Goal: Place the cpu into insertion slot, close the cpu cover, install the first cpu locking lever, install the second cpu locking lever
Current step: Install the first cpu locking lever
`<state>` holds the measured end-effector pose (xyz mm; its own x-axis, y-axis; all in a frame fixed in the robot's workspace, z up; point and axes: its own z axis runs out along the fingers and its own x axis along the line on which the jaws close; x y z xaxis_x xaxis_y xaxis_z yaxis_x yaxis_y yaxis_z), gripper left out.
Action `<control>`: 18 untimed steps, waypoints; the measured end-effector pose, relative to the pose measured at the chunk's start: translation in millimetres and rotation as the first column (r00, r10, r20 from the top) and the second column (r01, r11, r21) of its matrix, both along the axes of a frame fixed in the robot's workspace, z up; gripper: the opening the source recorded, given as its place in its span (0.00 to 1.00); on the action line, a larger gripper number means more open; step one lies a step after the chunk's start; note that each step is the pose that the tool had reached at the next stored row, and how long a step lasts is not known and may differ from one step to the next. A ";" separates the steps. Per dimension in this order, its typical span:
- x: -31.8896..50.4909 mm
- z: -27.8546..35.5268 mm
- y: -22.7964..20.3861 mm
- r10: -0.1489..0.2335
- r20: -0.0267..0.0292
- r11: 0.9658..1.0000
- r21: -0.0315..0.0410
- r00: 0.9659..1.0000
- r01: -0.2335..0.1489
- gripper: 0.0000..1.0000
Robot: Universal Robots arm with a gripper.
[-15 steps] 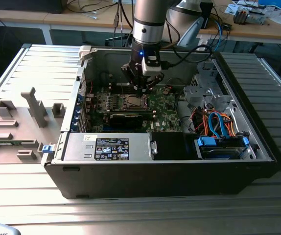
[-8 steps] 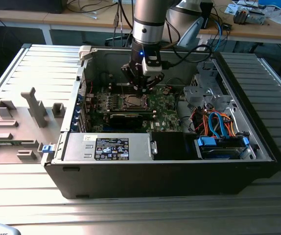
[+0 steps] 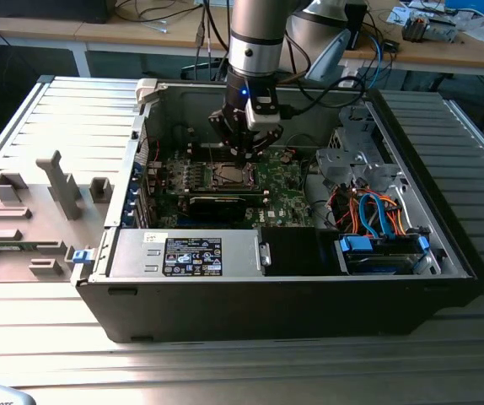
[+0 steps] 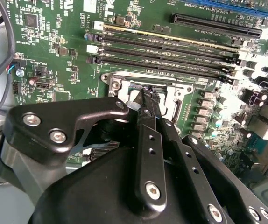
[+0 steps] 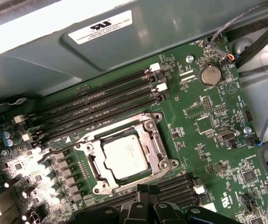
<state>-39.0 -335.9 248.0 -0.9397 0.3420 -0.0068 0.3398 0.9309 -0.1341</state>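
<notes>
The cpu, a small square chip with a silver-grey top, lies flat in the insertion slot on the green motherboard. The silvery cpu cover is down and frames the chip. A thin metal lever runs along one side of the socket. My gripper hangs just above the socket's edge, its black fingers pressed together, and I see nothing between them. In the exterior view the gripper stands over the socket inside the open computer case.
Long black memory slots run beside the socket, close to the case wall. Black cables and a drive cage lie to the exterior view's right. A power supply sits at the front. Grey fixtures stand outside the case.
</notes>
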 end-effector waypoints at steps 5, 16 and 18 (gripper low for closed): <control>0.0 0.0 0.0 0.016 0.000 1.000 0.000 1.000 -0.016 0.11; 0.0 0.0 0.0 0.039 0.000 0.999 0.000 0.999 -0.039 0.11; 0.0 0.0 0.0 0.044 0.000 0.999 0.000 0.999 -0.044 0.11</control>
<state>-39.0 -335.9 248.0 -0.9539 0.2999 -0.0068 0.2981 0.9451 -0.1341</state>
